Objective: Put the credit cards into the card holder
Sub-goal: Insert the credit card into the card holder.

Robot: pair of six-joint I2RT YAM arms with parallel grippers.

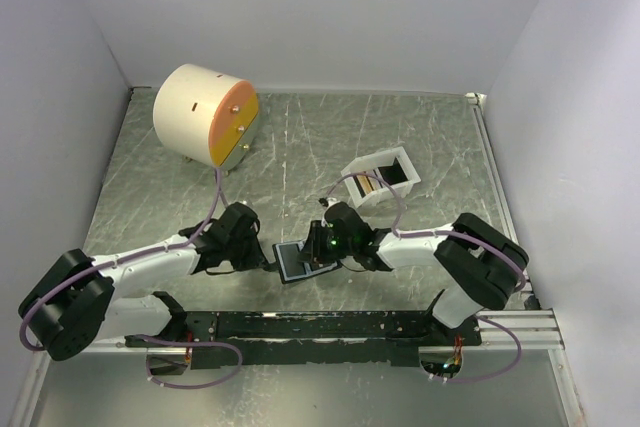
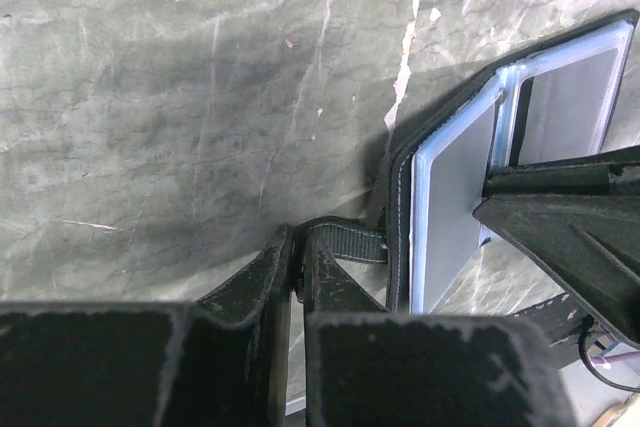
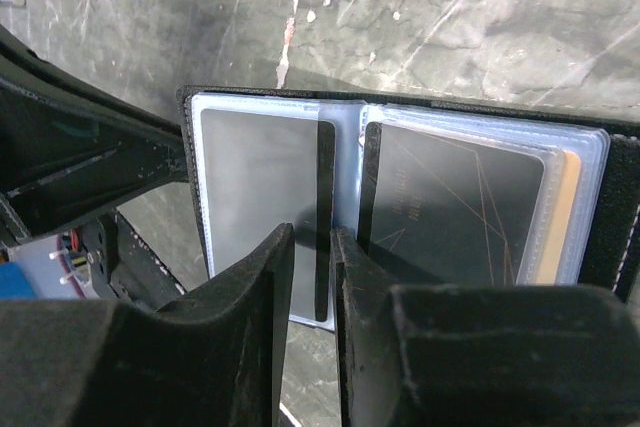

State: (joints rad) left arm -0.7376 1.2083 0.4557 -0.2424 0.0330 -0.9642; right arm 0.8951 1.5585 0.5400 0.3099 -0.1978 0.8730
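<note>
1. Currently, the card holder (image 1: pixel 300 261) is being held open and flat on the bench (image 1: pixel 330 137), between the two arms and near their grippers.
2. The left gripper (image 2: pixel 298 247) is being used as a clamp. Its fingers (image 2: pixel 270 277) are being pressed together on the black strap tab (image 2: pixel 350 242) at the card holder's outer edge.
3. The right gripper (image 3: pixel 312 247) is being held over the fold of the open card holder. Its fingers (image 3: pixel 270 287) are being held a narrow gap apart, and it cannot be told whether anything is being pinched.
4. Three credit cards are being carried in the clear sleeves already: a grey card (image 3: pixel 255 197) on the left page, a dark card (image 3: pixel 450 202) on the right page, and an orange-tan card (image 3: pixel 568 217) showing as an edge behind it.
5. Further cards (image 1: pixel 364 185) are being stored in the white tray (image 1: pixel 402 159), well apart from the holder.
6. Each card is being judged light, stiff and slippery. It is best pinched across both faces near one short end, with the leading end left free for the sleeve mouth.
7. The sleeves are being judged thin and soft, so buckling is being treated as the main risk. The holder is being judged light enough to slide, hence the strap clamp.
</note>
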